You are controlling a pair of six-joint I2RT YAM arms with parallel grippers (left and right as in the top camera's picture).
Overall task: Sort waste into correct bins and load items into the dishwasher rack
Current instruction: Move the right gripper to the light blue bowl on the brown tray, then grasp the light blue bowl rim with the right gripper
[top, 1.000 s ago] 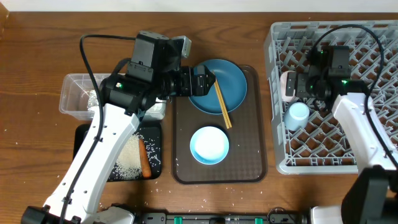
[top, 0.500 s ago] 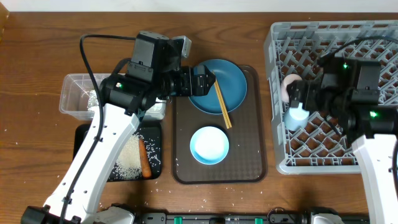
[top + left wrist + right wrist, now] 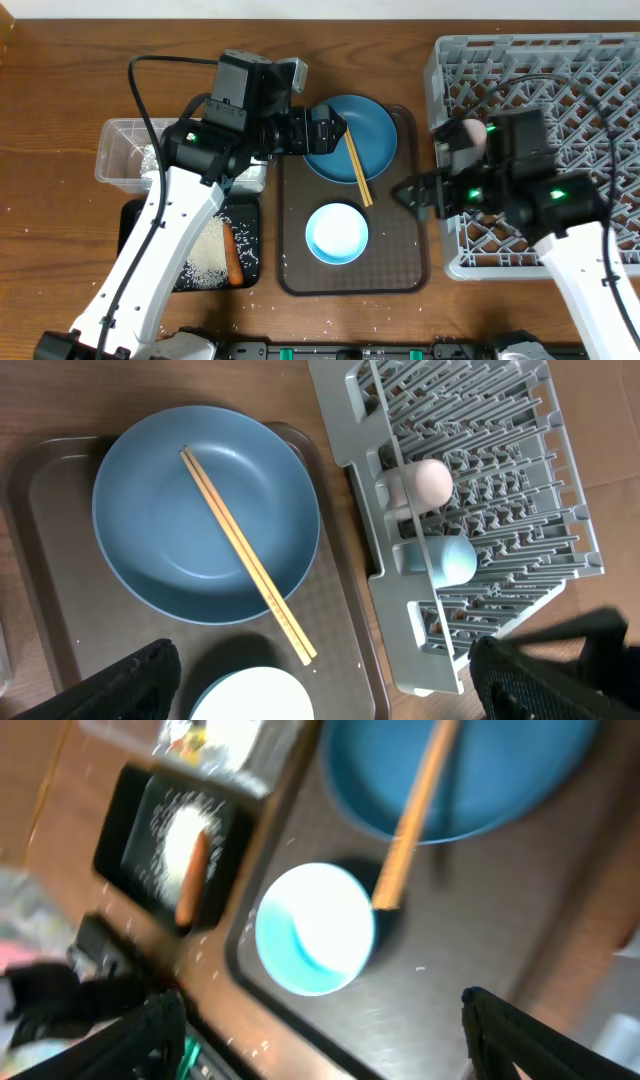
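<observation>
The dishwasher rack [image 3: 600,60] is seen at the right of the surface [image 3: 60,100], and two of the items have been loaded into it: the pale pink cup [image 3: 425,482] and the light blue cup [image 3: 445,557] are lodged among the pegs at the rack's near edge, just beside each other. From overhead the blue one is hidden by the right arm. The dark blue plate [image 3: 372,125], the wooden chopsticks [image 3: 357,168] laid across it, and the pale bowl [image 3: 337,232] are found on the brown serving tray [image 3: 400,270], so three items are judged to be left for loading. On the waste side, rice [image 3: 205,255] and the carrot [image 3: 232,258] are seen inside the black tray [image 3: 250,225]. Pale and silvery scraps are made out in the clear tub [image 3: 120,140], though part of it is covered by the left arm and its contents cannot be fully told. Sorting is therefore taken to be largely done, with the loading about half finished. The right hand [image 3: 408,192] is held above the right edge of the serving tray, between the bowl and the rack. Its fingers are spread wide in the wrist view, and nothing is gripped or touched. The left hand [image 3: 338,132] is poised over the plate's left rim, likewise spread wide and empty, with no contact shown.
</observation>
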